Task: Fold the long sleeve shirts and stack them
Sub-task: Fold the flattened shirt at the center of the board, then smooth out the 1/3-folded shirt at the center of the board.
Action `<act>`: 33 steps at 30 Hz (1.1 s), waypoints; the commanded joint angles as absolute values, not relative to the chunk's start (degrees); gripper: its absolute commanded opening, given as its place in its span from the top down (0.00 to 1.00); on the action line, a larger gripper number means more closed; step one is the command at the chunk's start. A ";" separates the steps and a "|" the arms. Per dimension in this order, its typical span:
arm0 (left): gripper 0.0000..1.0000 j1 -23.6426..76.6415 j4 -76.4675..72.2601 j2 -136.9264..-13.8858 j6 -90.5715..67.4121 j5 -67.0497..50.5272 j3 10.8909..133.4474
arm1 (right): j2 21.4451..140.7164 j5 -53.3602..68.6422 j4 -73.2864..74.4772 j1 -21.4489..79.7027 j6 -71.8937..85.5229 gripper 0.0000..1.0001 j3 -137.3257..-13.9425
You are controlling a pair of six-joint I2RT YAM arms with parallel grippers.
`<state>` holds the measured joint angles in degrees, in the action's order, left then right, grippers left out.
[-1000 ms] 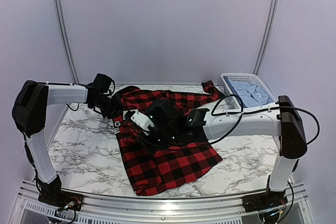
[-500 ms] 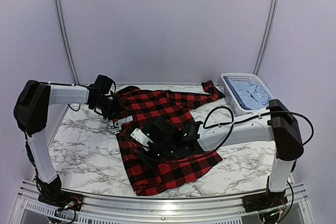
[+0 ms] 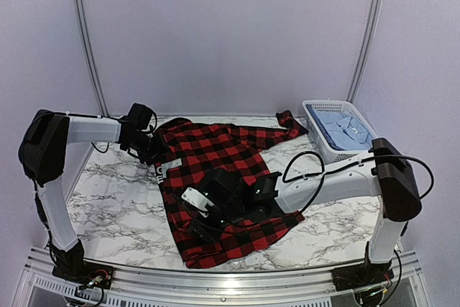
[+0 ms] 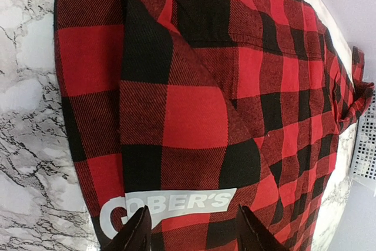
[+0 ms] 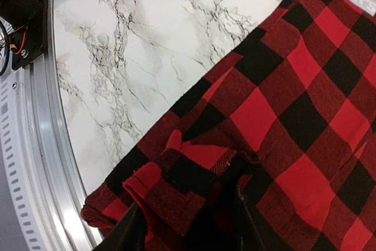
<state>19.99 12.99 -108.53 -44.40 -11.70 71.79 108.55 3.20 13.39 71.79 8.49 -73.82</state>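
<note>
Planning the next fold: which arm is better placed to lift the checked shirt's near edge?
Right, probably. The right hand hovers open over the bunched near edge of the red-and-black checked cloth shirt; the left hand sits by the far white label.

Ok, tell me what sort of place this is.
Probably a robot test cell, not a home: two arms bolted to a metal rail, a marble-pattern table, plain pale walls enclosing it.

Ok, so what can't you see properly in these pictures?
Top view: the right arm covers the middle of the red shirt.
Top view: the blue shirt, lying in the basket, is too small to tell if it is folded.
Wrist views: the bottom edge cuts off the left gripper and right gripper, so whether they pinch cloth is unclear.
</note>
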 commanded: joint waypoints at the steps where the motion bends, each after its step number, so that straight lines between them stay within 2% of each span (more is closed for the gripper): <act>1: 0.50 19.43 11.82 -108.66 -43.29 -11.10 70.68 | 102.42 5.27 15.07 72.16 9.23 0.48 -72.93; 6: 0.50 18.53 11.78 -107.50 -43.33 -10.81 69.76 | 99.80 6.55 15.67 72.16 10.33 0.42 -73.09; 12: 0.50 16.54 11.78 -106.37 -43.03 -10.81 68.56 | 100.38 2.99 16.01 72.16 11.75 0.42 -73.35; 20: 0.53 14.38 11.82 -108.02 -43.16 -8.52 71.93 | 108.57 0.49 17.35 72.14 11.74 0.69 -74.88; 25: 0.58 14.53 11.69 -112.00 -41.86 -9.29 76.51 | 110.45 0.26 16.09 72.16 12.68 0.72 -72.58; 33: 0.78 20.12 11.43 -115.91 -42.26 -11.86 81.58 | 110.41 -2.04 15.29 72.16 14.55 0.74 -70.82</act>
